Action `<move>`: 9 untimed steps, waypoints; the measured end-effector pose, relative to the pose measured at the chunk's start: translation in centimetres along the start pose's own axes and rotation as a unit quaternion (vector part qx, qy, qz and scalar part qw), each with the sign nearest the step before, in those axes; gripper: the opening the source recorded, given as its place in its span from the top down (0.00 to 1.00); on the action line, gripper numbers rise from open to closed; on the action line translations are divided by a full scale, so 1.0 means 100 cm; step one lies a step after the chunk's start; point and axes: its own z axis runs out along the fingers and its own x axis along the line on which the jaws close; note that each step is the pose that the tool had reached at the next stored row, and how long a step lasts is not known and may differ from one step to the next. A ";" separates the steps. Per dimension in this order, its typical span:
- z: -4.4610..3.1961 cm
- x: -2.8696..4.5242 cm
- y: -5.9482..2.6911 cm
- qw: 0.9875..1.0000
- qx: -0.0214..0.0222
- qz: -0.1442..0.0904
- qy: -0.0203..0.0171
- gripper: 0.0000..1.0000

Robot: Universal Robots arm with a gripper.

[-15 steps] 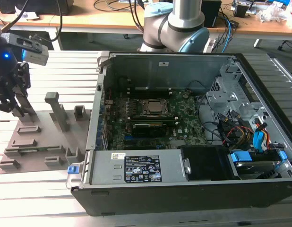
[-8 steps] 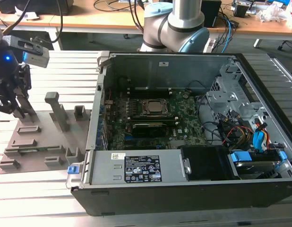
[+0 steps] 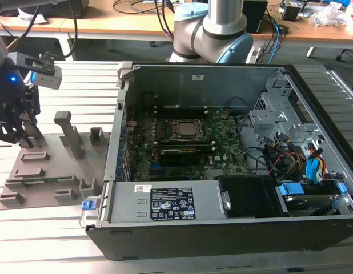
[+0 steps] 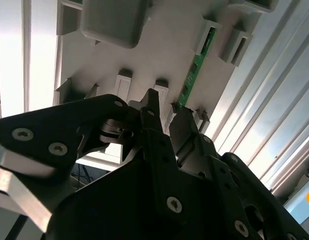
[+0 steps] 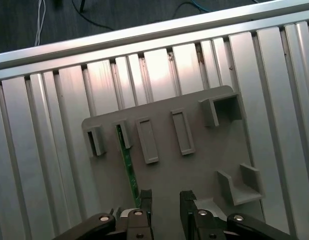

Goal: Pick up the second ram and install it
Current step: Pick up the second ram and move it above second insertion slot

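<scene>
Second ram [image 5: 127, 165], a narrow green circuit-board stick, stands on its edge in a slot of the grey holder tray [image 5: 194, 165]. The tray lies on a ribbed metal table [image 5: 44, 175]. In both wrist views the gripper [image 5: 166, 197] hangs low over the tray with its two dark fingers apart, holding nothing. The stick's near end lies just beside one finger. In the exterior view, the tray sits at the exterior view's left of an open computer case [image 3: 188, 200], with the arm's base [image 3: 222, 28] behind the case.

Long, thin green second ram [image 5: 128, 165] [image 4: 196, 67], standing on edge, slotted in the grey holder tray [image 5: 204, 150]
</scene>
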 end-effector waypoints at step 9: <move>0.0118 0.0120 -0.0024 0.999 0.000 -0.041 0.001 0.64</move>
